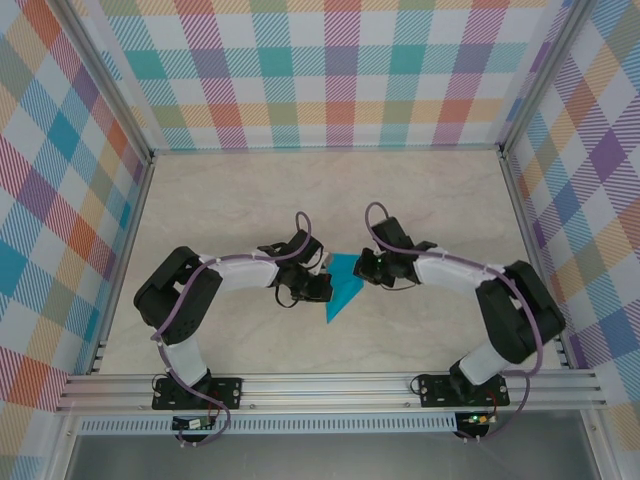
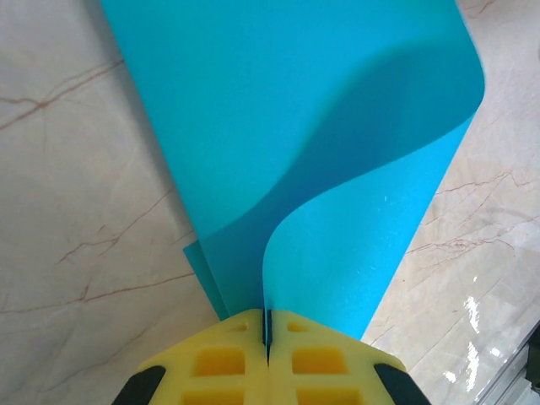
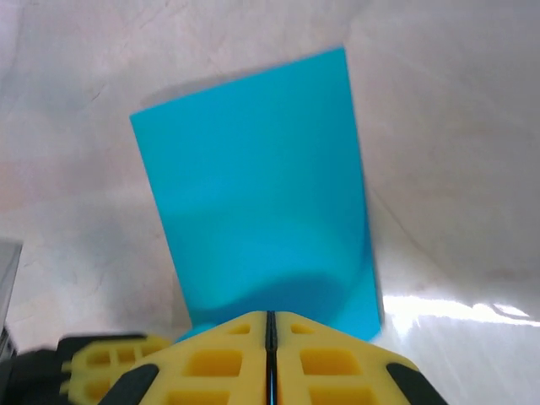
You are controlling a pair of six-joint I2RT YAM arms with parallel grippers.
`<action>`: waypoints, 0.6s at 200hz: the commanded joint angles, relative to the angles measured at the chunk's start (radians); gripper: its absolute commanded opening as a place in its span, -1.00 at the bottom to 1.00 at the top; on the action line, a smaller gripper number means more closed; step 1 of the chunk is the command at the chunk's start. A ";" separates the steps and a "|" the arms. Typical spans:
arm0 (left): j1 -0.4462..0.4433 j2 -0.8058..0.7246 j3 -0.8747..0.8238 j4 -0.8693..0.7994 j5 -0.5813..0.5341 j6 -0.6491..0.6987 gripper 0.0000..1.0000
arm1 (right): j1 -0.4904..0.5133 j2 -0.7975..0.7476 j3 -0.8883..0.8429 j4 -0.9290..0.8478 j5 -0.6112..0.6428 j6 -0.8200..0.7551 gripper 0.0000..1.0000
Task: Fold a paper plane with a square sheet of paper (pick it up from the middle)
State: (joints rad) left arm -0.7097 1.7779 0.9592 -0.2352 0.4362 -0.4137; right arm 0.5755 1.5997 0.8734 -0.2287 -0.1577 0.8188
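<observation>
Sheet is at mid tabletop, part-folded to a pointed shape; can't tell if it rests flat or hangs just above. Left hand is clamped on the sheet's left side and right hand is still closing near its right side, w/ pads pressed tight on paper only in the left wrist view. Top layer bulges in a soft curl next to the left hand, so the crease prob. isn't set. To do this fold well: match edges first, lower both hands together, ease the curl flat toward the sheet's centre line, then press along the fold. Pull lightly & evenly, since thin paper skews or tears fast.
</observation>
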 commanded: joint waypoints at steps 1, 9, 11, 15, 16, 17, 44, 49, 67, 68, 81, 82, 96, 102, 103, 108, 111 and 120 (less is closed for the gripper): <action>0.009 0.009 0.030 -0.025 0.007 0.023 -0.93 | -0.015 0.104 0.119 -0.142 -0.002 -0.128 -0.85; 0.009 0.009 0.031 -0.024 0.008 0.024 -0.93 | -0.021 0.147 0.154 -0.161 -0.009 -0.145 -0.87; 0.009 0.009 0.031 -0.024 0.009 0.023 -0.92 | -0.021 0.157 0.162 -0.163 -0.012 -0.151 -0.88; 0.009 0.009 0.032 -0.024 0.009 0.023 -0.93 | -0.022 0.175 0.177 -0.170 -0.017 -0.158 -0.90; 0.009 0.009 0.032 -0.024 0.009 0.023 -0.93 | -0.022 0.179 0.179 -0.172 -0.017 -0.160 -0.90; 0.009 0.009 0.032 -0.024 0.010 0.024 -0.92 | -0.022 0.184 0.182 -0.174 -0.017 -0.162 -0.90; 0.009 0.010 0.043 -0.035 0.012 0.031 -0.92 | -0.022 0.277 0.258 -0.231 -0.009 -0.195 -0.92; 0.009 0.008 0.044 -0.035 0.011 0.032 -0.92 | -0.022 0.287 0.266 -0.238 -0.008 -0.199 -0.92; 0.009 0.004 0.051 -0.034 0.008 0.035 -0.92 | -0.022 0.311 0.274 -0.245 -0.005 -0.207 -0.92; 0.009 0.003 0.050 -0.033 0.008 0.036 -0.92 | -0.022 0.311 0.274 -0.246 -0.005 -0.206 -0.92; 0.009 0.003 0.052 -0.034 0.004 0.038 -0.92 | -0.022 0.323 0.277 -0.250 -0.005 -0.211 -0.92; 0.009 0.004 0.052 -0.033 0.004 0.039 -0.92 | -0.022 0.324 0.277 -0.250 -0.005 -0.211 -0.92; 0.009 0.009 0.054 -0.033 0.008 0.039 -0.92 | -0.022 0.331 0.279 -0.255 -0.004 -0.213 -0.92; 0.009 0.011 0.054 -0.063 0.007 0.039 -0.92 | -0.022 0.333 0.280 -0.257 -0.003 -0.213 -0.92; 0.009 0.012 0.054 -0.065 0.007 0.039 -0.92 | -0.022 0.333 0.280 -0.257 -0.003 -0.213 -0.92; 0.009 0.012 0.050 -0.064 0.006 0.037 -0.92 | -0.022 0.333 0.280 -0.259 -0.002 -0.215 -0.92; 0.010 0.013 0.049 -0.063 0.006 0.037 -0.92 | -0.022 0.333 0.281 -0.259 -0.001 -0.215 -0.91; 0.010 0.015 0.039 -0.056 0.003 0.034 -0.92 | -0.022 0.332 0.282 -0.261 -0.002 -0.213 -0.91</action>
State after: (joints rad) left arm -0.7097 1.7786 0.9867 -0.2573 0.4366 -0.3954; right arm 0.5503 1.8908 1.1542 -0.4198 -0.1608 0.6312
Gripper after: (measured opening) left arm 0.040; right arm 0.046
